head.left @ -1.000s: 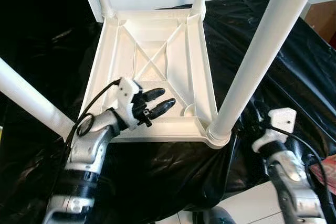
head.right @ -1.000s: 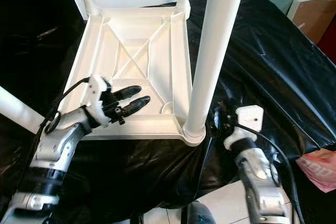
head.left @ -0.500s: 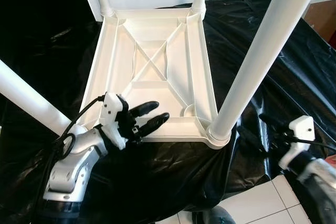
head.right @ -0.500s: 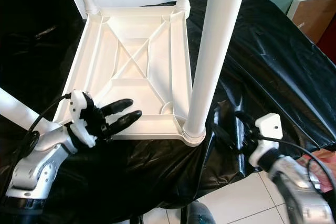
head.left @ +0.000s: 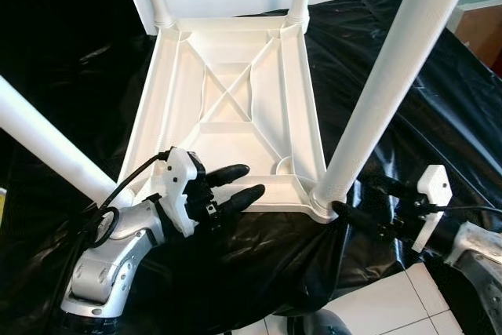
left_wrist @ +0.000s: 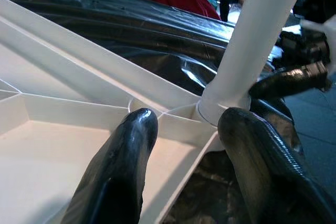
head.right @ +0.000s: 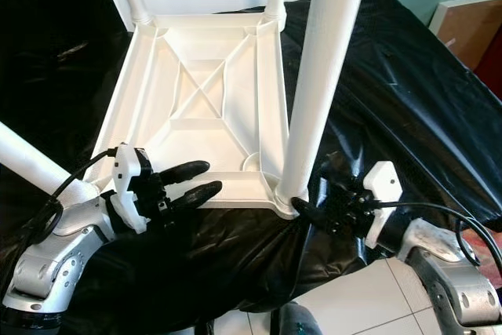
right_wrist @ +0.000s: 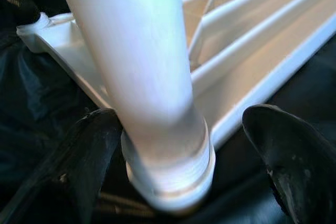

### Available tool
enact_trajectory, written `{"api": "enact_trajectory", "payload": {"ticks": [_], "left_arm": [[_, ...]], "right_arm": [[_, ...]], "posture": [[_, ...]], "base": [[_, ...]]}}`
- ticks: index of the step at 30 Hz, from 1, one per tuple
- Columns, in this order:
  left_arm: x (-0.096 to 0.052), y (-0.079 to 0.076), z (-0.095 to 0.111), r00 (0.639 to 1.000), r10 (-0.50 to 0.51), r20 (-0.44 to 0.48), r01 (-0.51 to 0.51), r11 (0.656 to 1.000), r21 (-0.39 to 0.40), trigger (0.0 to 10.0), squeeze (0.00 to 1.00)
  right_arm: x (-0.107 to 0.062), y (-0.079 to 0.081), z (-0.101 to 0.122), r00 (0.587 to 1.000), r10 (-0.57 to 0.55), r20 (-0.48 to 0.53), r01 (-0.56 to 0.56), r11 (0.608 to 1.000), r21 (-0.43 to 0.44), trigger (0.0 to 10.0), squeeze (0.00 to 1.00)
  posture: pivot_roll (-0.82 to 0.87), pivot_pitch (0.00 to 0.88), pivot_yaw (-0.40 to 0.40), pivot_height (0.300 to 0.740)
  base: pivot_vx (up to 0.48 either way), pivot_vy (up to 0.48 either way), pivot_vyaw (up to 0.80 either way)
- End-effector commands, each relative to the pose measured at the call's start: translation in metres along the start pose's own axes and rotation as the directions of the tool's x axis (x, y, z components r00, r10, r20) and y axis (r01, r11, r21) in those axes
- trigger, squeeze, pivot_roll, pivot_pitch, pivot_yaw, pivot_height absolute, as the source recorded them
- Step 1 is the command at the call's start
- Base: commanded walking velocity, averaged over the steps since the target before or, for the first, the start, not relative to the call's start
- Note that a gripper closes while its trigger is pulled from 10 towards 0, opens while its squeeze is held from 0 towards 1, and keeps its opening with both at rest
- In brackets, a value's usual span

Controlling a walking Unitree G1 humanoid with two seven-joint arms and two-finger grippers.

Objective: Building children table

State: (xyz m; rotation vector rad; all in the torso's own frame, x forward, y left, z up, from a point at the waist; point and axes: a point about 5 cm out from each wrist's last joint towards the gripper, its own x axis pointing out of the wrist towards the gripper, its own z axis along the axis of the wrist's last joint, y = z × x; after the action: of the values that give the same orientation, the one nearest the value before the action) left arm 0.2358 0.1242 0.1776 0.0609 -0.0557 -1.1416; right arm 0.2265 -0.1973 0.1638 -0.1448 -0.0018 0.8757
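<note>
Right wrist view worries me most: my right gripper (right_wrist: 194,145) has its fingers spread wide around the base of the near right leg (head.right: 318,92), holding nothing, one finger almost touching the threaded collar. If I close off-centre there, I judge I could tip or unseat that leg, or shove the whole upturned table (head.left: 235,100) across the slick black plastic sheet (head.left: 408,92). My left gripper (head.left: 235,183) is also parted and empty, tips hovering above the table's near rim (the sheet below looks bunched, so snagging is possible). All four legs point upward; the near left leg (head.left: 47,143) slants past my left arm and crowds any move that side. A pink packet (head.right: 486,250) lies at the far right, well clear
</note>
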Motion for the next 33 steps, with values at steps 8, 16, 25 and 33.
{"api": "enact_trajectory", "payload": {"ticks": [8,16,25,33], "left_arm": [[0.013,-0.013,-0.009,1.000,-0.008,-0.017,0.008,0.999,-0.032,10.0,0.00],[0.033,-0.016,-0.007,0.998,0.062,0.032,-0.061,0.997,-0.046,10.0,0.00],[0.048,-0.023,-0.008,0.998,0.044,0.040,-0.042,0.998,-0.036,10.0,0.00],[0.058,-0.025,-0.015,1.000,0.028,0.010,-0.027,0.999,-0.039,10.0,0.00]], "right_arm": [[0.034,0.003,-0.009,1.000,0.004,-0.002,-0.004,1.000,-0.028,10.0,0.00],[0.042,-0.008,-0.013,0.993,-0.115,0.024,0.115,0.993,-0.027,10.0,0.00],[0.040,-0.020,-0.014,0.983,-0.179,0.042,0.181,0.982,-0.059,0.0,0.00],[0.030,-0.022,-0.016,0.952,-0.301,0.055,0.302,0.953,-0.027,2.8,0.00]], "posture": [[0.01,0.165,0.017,0.740],[0.01,0.172,0.005,0.740],[0.00,0.176,-0.008,0.740],[-0.01,0.178,-0.009,0.740]], "base": [[0.000,0.000,0.00],[0.000,0.000,0.00],[0.000,0.000,0.00],[0.000,0.000,0.00]]}}
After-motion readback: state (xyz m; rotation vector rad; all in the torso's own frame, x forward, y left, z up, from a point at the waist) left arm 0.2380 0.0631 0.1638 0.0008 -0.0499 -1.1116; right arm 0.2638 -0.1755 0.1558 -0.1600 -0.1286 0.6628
